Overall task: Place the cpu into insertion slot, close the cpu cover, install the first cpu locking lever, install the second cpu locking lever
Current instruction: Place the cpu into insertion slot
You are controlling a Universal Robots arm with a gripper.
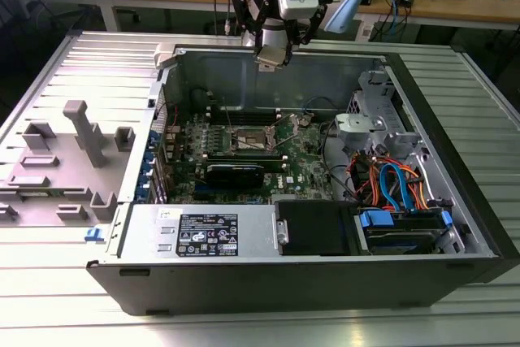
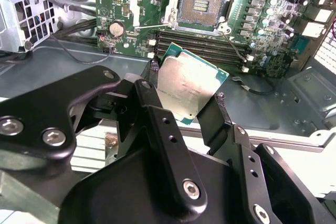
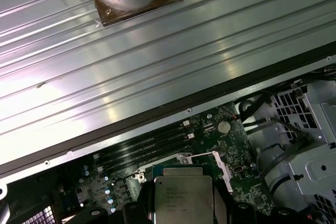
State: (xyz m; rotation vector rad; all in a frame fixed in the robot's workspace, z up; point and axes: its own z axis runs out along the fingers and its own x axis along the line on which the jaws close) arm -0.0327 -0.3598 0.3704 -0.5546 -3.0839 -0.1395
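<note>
In the exterior view, I am seeing the gripper (image 1: 272, 56) hanging over the back wall of the open computer case (image 1: 268, 278), well apart from the socket (image 1: 250, 140). In the second wrist view, its fingers (image 2: 157, 109) are pinching the cpu (image 2: 191, 85) at two opposite edges. In the first wrist view, the cpu is showing above the motherboard (image 3: 227, 145).

Open computer case (image 1: 244, 282), green motherboard (image 1: 307, 164), orange-blue cables (image 1: 392, 180), ribbed table (image 1: 49, 282).

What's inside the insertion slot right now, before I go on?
In the second wrist view the insertion slot is empty: its bare contact field lies open. The cpu is clamped in the gripper. In the first wrist view the cpu covers most of the slot.
</note>
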